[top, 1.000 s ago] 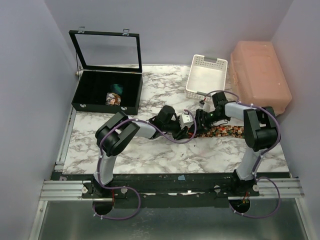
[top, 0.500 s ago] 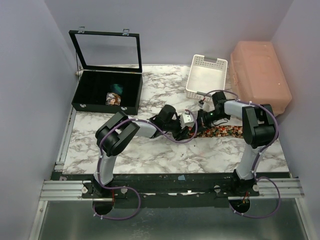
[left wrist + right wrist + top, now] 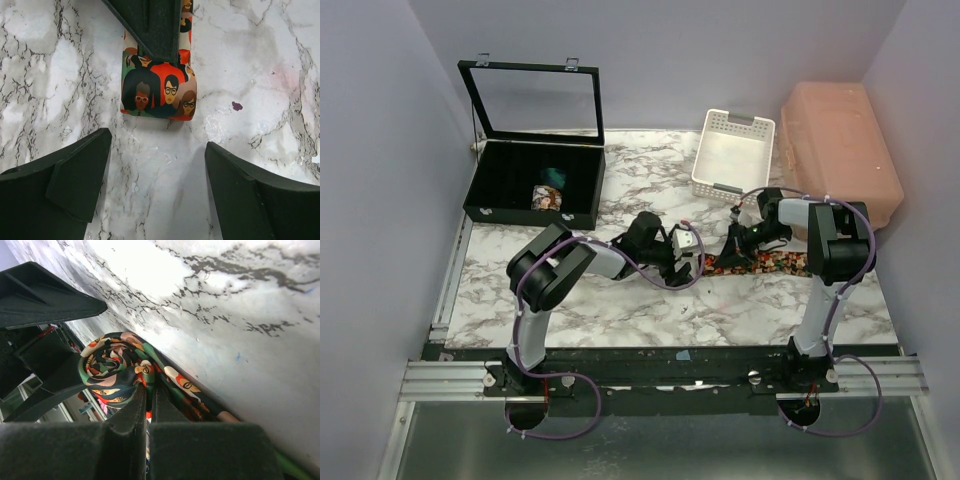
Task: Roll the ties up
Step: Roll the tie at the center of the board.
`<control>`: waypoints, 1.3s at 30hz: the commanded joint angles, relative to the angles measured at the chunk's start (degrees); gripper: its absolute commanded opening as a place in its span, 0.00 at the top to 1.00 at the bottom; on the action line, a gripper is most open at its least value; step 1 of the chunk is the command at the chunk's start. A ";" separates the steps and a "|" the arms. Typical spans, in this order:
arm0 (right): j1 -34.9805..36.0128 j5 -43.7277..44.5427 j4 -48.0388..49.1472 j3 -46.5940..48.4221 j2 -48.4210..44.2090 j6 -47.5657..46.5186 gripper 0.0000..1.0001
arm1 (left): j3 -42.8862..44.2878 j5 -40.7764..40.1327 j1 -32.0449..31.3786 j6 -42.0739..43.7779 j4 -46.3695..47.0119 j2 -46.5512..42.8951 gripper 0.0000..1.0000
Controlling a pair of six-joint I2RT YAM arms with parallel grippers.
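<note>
Mid-roll. My right fingers (image 3: pixel 132 415) pinch shut on the printed necktie (image 3: pixel 159 92), coil upper centre of left wrist view; left fingers (image 3: pixel 65 185) wide. Next, I judge: another tight turn

Marble tabletop (image 3: pixel 650 312), lavender walls (image 3: pixel 380 150)

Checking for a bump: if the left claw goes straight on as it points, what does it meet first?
Likely the rolled end of the tie, centred ahead of the open left claw; the right claw pinches it just beyond.
</note>
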 commanded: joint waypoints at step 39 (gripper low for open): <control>11.47 -0.32 13.60 -5.48 -9.47 11.01 0.52 | 2.52 -6.05 -1.64 3.97 -18.70 0.12 0.75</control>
